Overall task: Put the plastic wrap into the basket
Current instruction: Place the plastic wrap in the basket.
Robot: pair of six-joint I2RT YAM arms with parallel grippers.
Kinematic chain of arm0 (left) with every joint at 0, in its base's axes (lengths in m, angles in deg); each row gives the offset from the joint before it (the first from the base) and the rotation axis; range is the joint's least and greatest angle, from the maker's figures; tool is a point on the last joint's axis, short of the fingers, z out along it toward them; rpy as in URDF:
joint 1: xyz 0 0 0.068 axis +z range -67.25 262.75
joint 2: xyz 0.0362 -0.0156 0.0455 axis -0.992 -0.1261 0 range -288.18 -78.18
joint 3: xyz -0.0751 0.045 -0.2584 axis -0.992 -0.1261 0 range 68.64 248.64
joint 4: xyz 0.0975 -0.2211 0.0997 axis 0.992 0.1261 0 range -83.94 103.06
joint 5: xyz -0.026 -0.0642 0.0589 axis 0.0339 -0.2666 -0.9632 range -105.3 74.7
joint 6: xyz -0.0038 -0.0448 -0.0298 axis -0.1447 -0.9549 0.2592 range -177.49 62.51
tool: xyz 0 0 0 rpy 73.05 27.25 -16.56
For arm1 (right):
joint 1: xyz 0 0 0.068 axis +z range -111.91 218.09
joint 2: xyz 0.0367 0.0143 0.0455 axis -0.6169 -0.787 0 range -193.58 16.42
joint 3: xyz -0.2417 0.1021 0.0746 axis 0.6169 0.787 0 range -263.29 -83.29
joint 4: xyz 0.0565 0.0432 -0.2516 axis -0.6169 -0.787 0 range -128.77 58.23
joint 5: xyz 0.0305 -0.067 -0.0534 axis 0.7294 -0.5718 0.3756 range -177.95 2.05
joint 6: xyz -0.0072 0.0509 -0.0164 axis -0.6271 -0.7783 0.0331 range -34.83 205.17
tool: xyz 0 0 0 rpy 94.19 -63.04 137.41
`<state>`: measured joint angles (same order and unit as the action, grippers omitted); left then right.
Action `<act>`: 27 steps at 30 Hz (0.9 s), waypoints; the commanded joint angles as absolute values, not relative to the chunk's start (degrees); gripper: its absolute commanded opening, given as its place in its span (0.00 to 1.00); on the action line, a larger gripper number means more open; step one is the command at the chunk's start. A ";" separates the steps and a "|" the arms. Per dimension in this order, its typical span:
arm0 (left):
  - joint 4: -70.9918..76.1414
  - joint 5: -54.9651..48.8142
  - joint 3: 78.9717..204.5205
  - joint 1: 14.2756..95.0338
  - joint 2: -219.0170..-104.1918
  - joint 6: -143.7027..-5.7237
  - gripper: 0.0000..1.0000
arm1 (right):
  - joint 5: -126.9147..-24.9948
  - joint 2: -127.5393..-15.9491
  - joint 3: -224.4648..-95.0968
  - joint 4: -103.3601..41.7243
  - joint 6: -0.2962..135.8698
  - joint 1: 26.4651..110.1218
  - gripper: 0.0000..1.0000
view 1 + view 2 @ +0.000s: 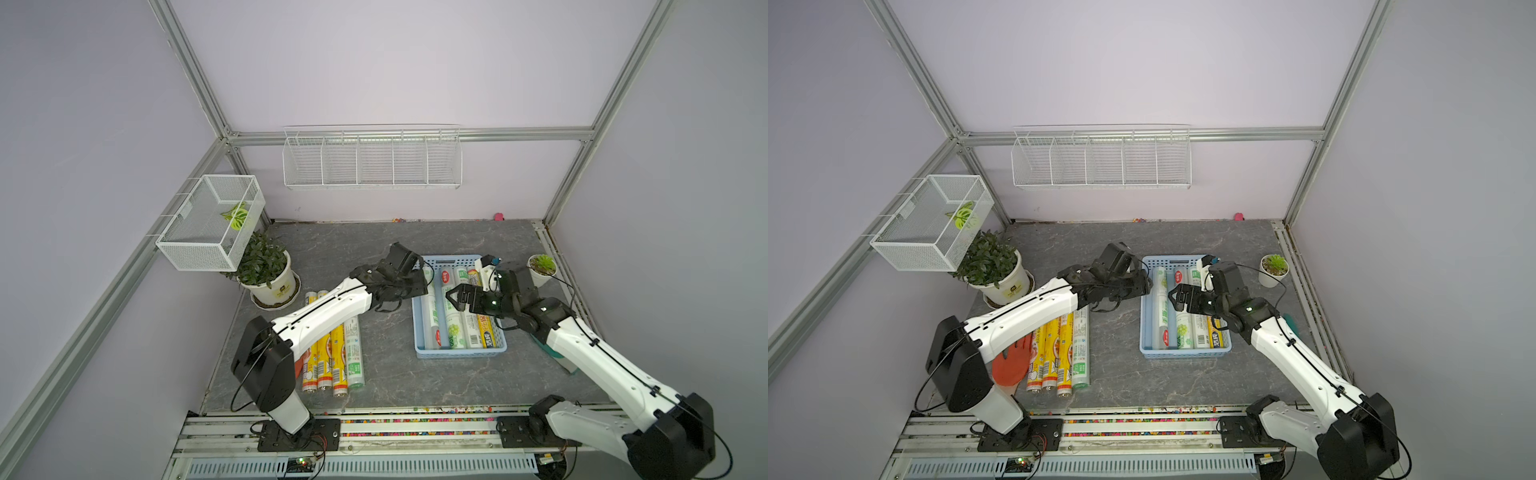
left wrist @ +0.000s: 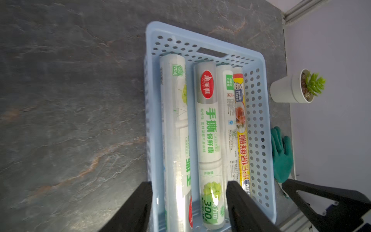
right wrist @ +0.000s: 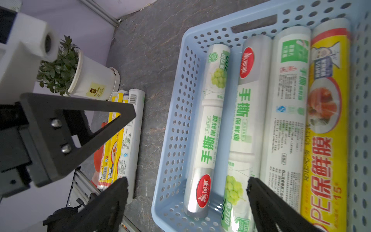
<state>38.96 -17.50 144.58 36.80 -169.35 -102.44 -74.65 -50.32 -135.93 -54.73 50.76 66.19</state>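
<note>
Grey marbled tabletop [image 1: 382, 353], lilac walls all round. Four long slim plastic wrap rolls [image 2: 208, 130] (three whitish with green print, one yellow) are lying flat in the shallow light blue perforated plastic basket [image 2: 259, 120], directly below both sets of fingers.

Left gripper [image 2: 188, 183]: fingers spread, nothing being pinched. One finger is being held outside the basket wall, the other over the rolls. Right gripper [image 3: 187, 179]: fingers likewise spread, empty, just beside the left one.

Four more rolls [image 1: 332, 361] (three yellow, one whitish) are lying on the table, well to the left of the left fingers and nearer the front, touching side by side under that arm.

Risks, as judged:
- Wall is being straddled: on any descent the rim could be struck and the basket dragged.
- Both grippers are being crowded over one basket: a clash is possible.
- Basket floor is nearly filled: later rolls would be stacked and could roll over the shallow wall.
- Table rolls are packed: neighbours could be nudged away during a pick.
</note>
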 commanded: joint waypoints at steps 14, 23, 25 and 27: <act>39.13 -18.00 117.48 54.28 -151.96 -100.11 0.56 | -86.42 -66.80 -150.38 -58.18 55.17 83.21 0.96; 42.59 -17.61 117.10 56.21 -155.20 -98.27 0.53 | -87.44 -73.20 -153.79 -56.43 53.97 87.94 0.97; 41.47 -16.99 115.67 56.29 -154.75 -98.26 0.53 | -87.87 -74.21 -154.54 -56.58 54.10 88.98 0.97; 41.08 -16.96 114.99 56.30 -154.85 -98.49 0.53 | -88.56 -75.10 -154.92 -56.74 53.81 89.59 0.97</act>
<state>41.28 -17.76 116.41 56.03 -155.10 -99.21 -86.89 -74.28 -153.24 -56.65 54.34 88.42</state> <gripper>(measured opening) 0.532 0.971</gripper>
